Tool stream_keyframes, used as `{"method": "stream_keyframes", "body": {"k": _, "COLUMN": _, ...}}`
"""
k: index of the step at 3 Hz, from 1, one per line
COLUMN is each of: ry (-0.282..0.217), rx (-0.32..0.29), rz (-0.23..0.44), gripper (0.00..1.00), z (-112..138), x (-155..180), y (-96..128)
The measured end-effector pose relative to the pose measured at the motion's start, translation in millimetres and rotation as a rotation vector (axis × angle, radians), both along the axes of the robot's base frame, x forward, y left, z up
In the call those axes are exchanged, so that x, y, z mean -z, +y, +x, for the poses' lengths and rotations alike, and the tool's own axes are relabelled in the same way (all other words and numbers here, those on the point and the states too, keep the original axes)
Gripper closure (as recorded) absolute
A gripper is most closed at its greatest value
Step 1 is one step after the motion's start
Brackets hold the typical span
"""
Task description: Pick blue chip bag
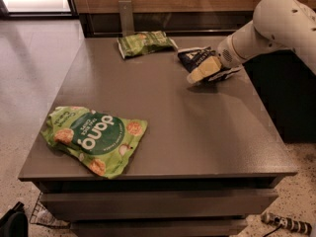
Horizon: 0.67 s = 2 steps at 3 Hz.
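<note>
Upper right of frame: hand (198,74) low over blue chip bag (191,57) on tabletop (197,132). Hand apart or clamped: cannot tell.

A grey table (197,132) carries a large green bag (94,138) near its front left corner, a small green bag (144,43) at the far edge, and a blue chip bag (192,57) far right, under the gripper (196,76).

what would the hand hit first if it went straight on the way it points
Probably the blue chip bag: the hand is low over its near edge, far right of the tabletop, angled down-left. Beyond the bag, just tabletop; depth is unclear.
</note>
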State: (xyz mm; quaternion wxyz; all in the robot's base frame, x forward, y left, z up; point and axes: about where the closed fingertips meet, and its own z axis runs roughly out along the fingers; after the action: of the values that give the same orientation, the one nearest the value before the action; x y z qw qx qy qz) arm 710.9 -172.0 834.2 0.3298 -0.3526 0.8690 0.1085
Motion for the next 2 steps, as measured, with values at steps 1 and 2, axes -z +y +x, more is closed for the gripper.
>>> {"method": "stream_keyframes", "body": {"k": 1, "ry": 0.007, "rx": 0.021, "rz": 0.002, "gripper": 0.00, "z": 4.0, "x": 13.9, "y": 0.9}}
{"method": "stream_keyframes", "body": {"k": 2, "ry": 0.011, "rx": 0.017, "rz": 0.003, "gripper": 0.25, "z": 4.2, "x": 16.4, "y": 3.3}}
